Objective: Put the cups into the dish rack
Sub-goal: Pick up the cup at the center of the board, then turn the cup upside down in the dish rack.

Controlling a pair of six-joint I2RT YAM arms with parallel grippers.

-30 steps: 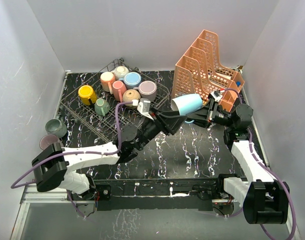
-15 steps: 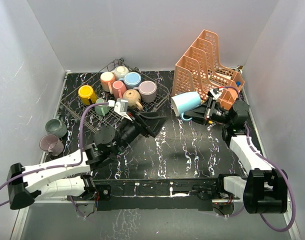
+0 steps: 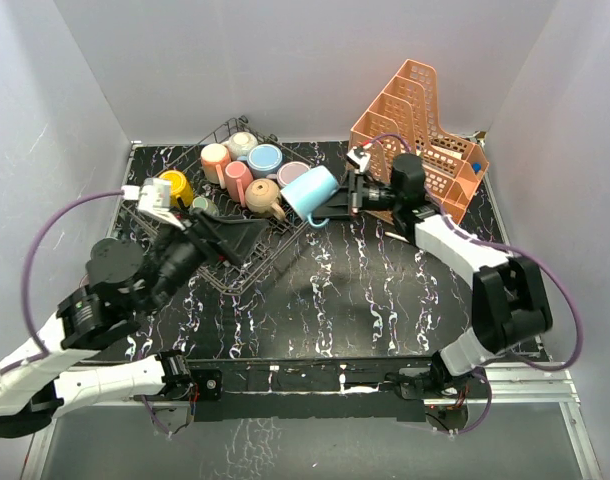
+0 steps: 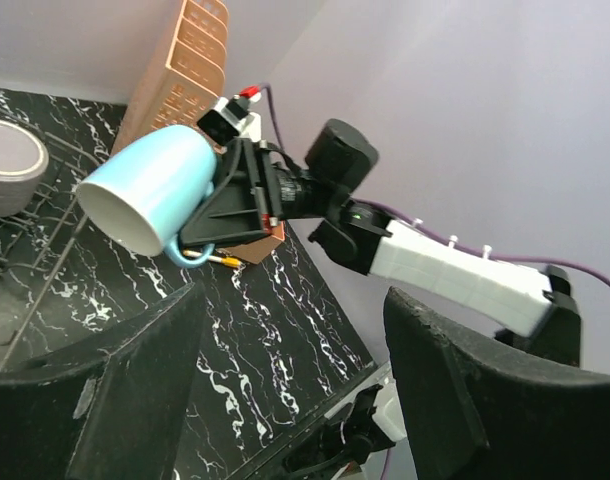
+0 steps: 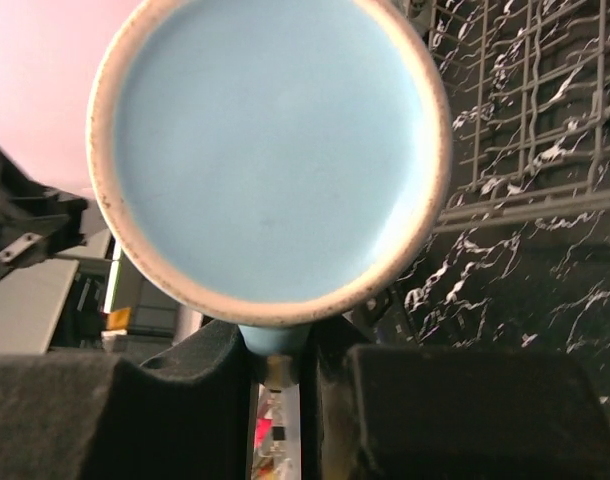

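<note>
Cups (image 3: 237, 178) crowding dish rack's (image 3: 275, 245) far half

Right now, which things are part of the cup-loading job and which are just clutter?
Job:
- light blue cup, handle pinched in the right gripper
- dish rack
- racked cups
- left gripper, open and empty

Lying about:
- orange file organizer
- black marbled table

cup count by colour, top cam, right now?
pink cups: 2
light blue cup, held: 1
blue cup: 1
yellow cup: 1
cream cup: 1
lilac cup: 1
green cup, partly hidden: 1
Total: 8 in view
</note>
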